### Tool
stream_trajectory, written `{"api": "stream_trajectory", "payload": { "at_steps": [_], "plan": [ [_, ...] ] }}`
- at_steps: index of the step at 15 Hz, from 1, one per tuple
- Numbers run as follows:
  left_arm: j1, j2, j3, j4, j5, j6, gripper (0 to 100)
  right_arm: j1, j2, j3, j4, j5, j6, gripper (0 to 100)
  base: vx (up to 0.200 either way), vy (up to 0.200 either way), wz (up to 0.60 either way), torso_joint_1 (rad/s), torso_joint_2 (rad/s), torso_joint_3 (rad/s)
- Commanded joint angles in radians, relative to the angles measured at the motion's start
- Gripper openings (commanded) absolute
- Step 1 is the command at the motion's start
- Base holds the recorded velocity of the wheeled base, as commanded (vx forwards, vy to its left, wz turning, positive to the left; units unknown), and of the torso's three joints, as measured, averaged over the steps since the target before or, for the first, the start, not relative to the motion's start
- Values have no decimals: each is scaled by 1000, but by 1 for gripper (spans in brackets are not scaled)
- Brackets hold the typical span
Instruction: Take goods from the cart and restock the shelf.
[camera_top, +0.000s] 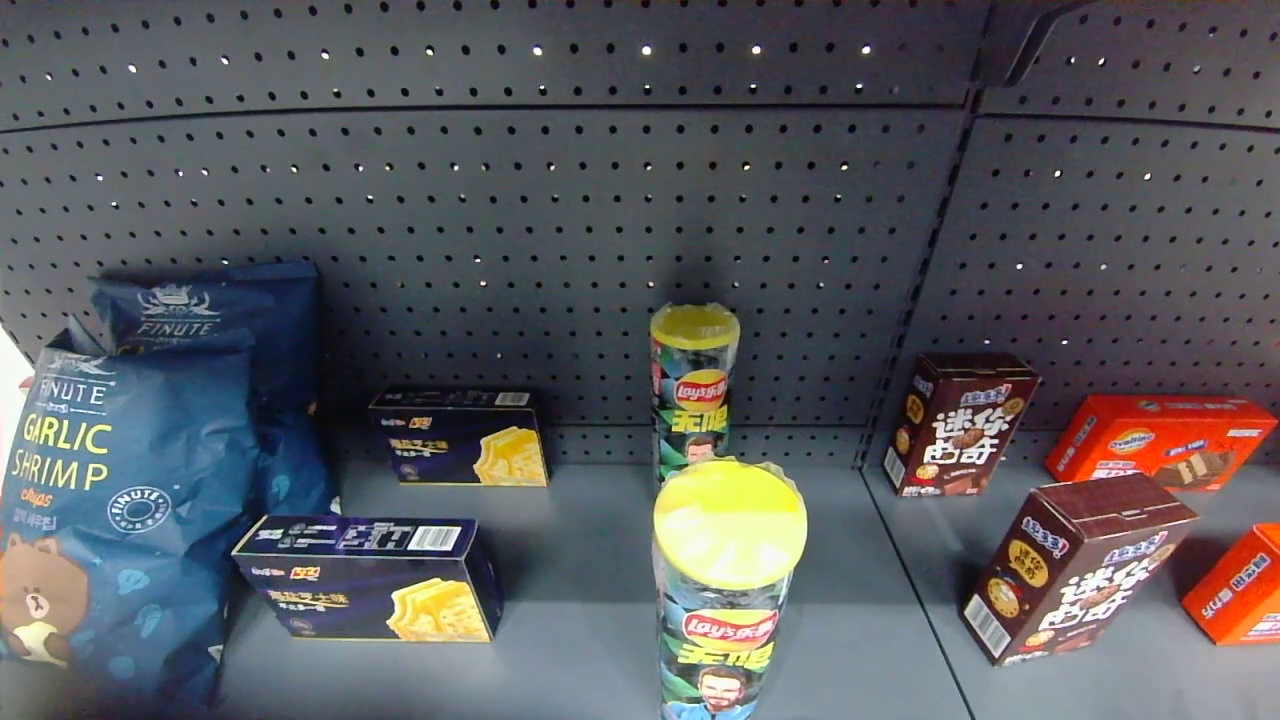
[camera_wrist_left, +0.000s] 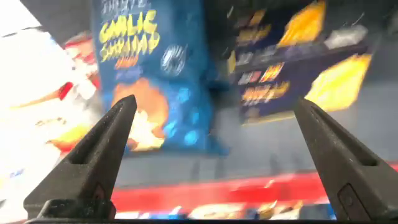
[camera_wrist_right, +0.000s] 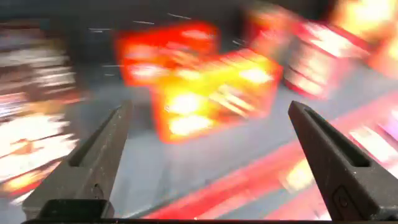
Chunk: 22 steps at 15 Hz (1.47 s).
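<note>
At lower centre of the head frame a chip can (camera_top: 728, 600) stands on the shelf (camera_top: 580, 620); left gripper (camera_wrist_left: 214, 101) and right gripper (camera_wrist_right: 209, 106) face other goods, fingers spread and empty, so likely between placements, next needing a fresh pick from the cart.

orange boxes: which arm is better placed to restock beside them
Likely the right. The orange boxes sit at the right end of the shelf, and the open, empty right gripper faces them. The left gripper, also open, faces the blue chip bag at the left end.
</note>
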Motion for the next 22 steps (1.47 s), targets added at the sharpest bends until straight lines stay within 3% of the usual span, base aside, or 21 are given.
{"api": "stream_trajectory", "payload": {
  "at_steps": [1,3,5,7,10,11,13,14,19,21,22],
  "plan": [
    [0,-34,13,14,1,12,100,-159,-205,152,20,161,36,100,0,0,0,0,0,0],
    [-1,-51,19,18,-1,10,100,-167,-320,192,77,241,32,100,0,0,0,0,0,0],
    [-4,-98,28,24,-2,4,100,-181,-334,211,115,401,1,100,0,0,0,0,0,0],
    [-12,-121,39,37,-24,4,100,-181,-334,211,118,408,-42,100,0,0,0,0,0,0],
    [-12,-137,43,31,-116,-4,100,-182,-334,211,118,405,-33,100,0,0,0,0,0,0],
    [-15,-129,37,27,-136,-17,100,-182,-334,211,118,405,-33,100,0,0,0,0,0,0],
    [-23,-134,52,29,-155,-79,100,-182,-334,213,118,405,-33,100,0,0,0,0,0,0],
    [-38,-137,106,24,-157,-102,100,-182,-334,211,118,405,-33,100,0,0,0,0,0,0],
    [-46,-210,227,12,-159,-109,100,-182,-334,211,118,405,-33,100,0,0,0,0,0,0],
    [5,-310,281,1,-228,-169,100,-182,-334,211,118,405,-33,100,0,0,0,0,0,0],
    [-4,-312,290,-31,-247,-197,100,-182,-334,211,118,405,-33,100,0,0,0,0,0,0]
  ]
}}
